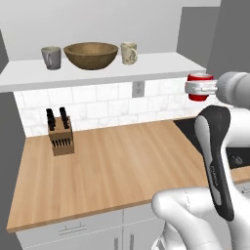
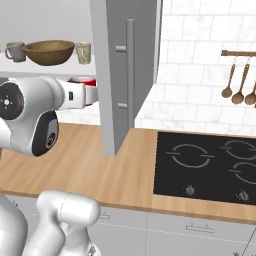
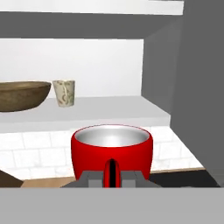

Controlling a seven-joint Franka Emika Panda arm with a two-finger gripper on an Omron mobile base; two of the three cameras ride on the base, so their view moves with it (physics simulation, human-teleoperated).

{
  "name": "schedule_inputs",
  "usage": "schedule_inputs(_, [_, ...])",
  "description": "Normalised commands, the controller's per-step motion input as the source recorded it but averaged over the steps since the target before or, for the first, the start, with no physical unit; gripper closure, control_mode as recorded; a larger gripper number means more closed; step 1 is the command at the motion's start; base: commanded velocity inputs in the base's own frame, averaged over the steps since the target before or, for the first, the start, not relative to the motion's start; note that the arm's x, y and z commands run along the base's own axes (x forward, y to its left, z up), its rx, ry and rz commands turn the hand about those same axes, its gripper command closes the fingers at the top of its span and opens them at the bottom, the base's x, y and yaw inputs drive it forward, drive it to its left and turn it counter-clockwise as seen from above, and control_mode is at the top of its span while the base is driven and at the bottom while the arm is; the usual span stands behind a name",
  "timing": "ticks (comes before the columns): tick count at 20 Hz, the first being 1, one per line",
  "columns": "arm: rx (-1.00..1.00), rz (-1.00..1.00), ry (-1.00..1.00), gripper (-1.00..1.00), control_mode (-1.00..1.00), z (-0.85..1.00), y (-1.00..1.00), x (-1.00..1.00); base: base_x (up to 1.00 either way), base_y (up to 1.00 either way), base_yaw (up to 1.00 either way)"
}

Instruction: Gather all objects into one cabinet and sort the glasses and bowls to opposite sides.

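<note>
gripper (image 3: 111,177) pinches the red cup (image 3: 112,151), upright, bottom centre of hand view | white shelf (image 3: 109,111) lies above and beyond the cup, free stretch right of the cream mug (image 3: 64,92) at mid-left | count: wooden bowl (image 1: 91,54) 1, cups 3 including grey cup (image 1: 51,57), knife block (image 1: 60,133) 1

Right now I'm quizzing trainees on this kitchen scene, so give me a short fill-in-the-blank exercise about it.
1. The gripper carries the ____ cup.
2. On the shelf, the wooden bowl stands between the grey cup and the cream ____.
3. The knife block stands on the ____.

Missing words: red; mug; counter
</note>
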Motion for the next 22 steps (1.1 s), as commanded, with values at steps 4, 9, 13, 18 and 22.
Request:
schedule_inputs(4, [0.00, -0.21, 0.00, 1.00, -1.00, 0.31, 0.00, 0.13, 0.00, 0.00, 0.00])
schedule_inputs(9, [0.00, -0.22, 0.00, 1.00, -1.00, 0.19, 0.00, 0.42, 0.00, 0.00, 0.00])
schedule_inputs(13, [0.01, -0.11, 0.01, 1.00, -1.00, 0.09, 0.00, 0.74, 0.00, 0.00, 0.00])
schedule_inputs(18, [0.01, -0.01, 0.10, 1.00, -1.00, 0.05, -0.03, 0.70, 0.00, 0.00, 0.00])
schedule_inputs(22, [0.00, 0.00, 0.14, 1.00, -1.00, 0.09, -0.21, 0.67, 0.00, 0.00, 0.00])
